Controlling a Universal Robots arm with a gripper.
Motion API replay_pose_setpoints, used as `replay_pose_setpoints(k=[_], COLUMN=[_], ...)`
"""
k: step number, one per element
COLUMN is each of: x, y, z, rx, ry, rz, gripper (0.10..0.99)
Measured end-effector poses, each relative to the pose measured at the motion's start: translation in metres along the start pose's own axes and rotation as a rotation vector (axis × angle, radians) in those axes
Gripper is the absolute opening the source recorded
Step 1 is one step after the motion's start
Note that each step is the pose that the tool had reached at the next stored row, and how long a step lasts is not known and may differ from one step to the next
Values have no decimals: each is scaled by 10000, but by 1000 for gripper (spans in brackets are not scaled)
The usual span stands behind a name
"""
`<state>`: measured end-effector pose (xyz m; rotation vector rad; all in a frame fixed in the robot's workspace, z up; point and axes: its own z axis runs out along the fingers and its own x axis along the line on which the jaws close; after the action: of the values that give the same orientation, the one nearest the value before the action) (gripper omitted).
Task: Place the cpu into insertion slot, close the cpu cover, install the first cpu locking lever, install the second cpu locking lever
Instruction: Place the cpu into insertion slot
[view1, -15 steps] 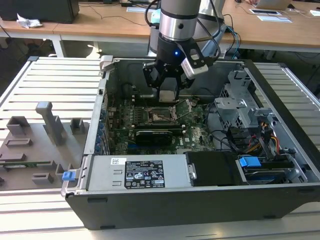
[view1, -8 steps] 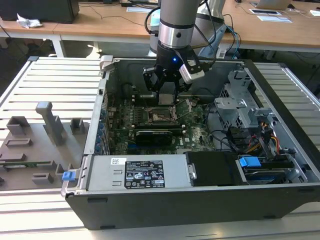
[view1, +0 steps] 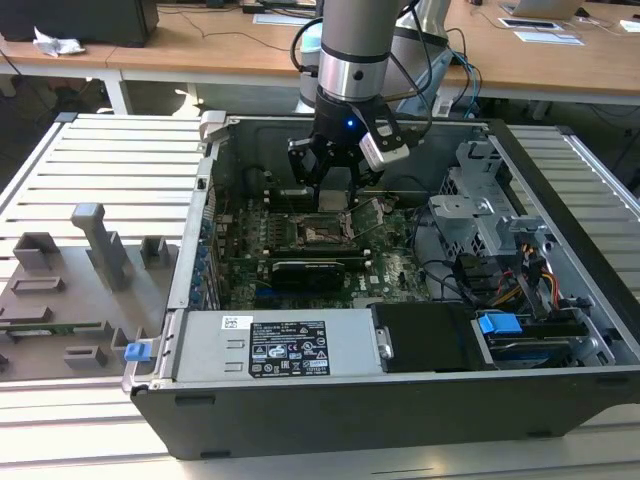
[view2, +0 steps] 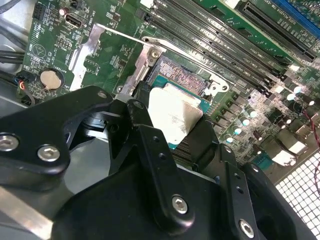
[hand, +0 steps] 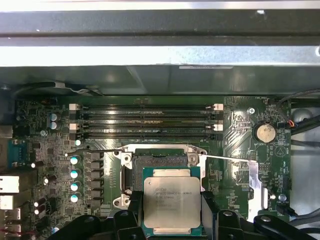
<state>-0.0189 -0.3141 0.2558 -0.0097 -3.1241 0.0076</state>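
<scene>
First wrist view: the fingers (hand: 209, 212) clamp the cpu (hand: 171, 202) by its edges (partly over the insertion slot (hand: 160, 161)); a tilted release could seat it crooked.

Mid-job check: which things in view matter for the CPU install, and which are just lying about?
For the job:
- gripper, shut on the cpu above the socket
- cpu cover, open
- locking lever

Lying about:
- memory slots
- coin cell
- power supply
- grey fixtures, outside the case on the exterior view's left
</scene>
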Motion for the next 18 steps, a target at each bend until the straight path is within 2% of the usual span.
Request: replay_pose_setpoints(k=[7,13,18], x=[0,0,0], y=[0,0,0], z=[0,1,2], rx=[29,84,127], ry=[1,7,10], rz=[343,1567,2303], gripper=[545,545,545])
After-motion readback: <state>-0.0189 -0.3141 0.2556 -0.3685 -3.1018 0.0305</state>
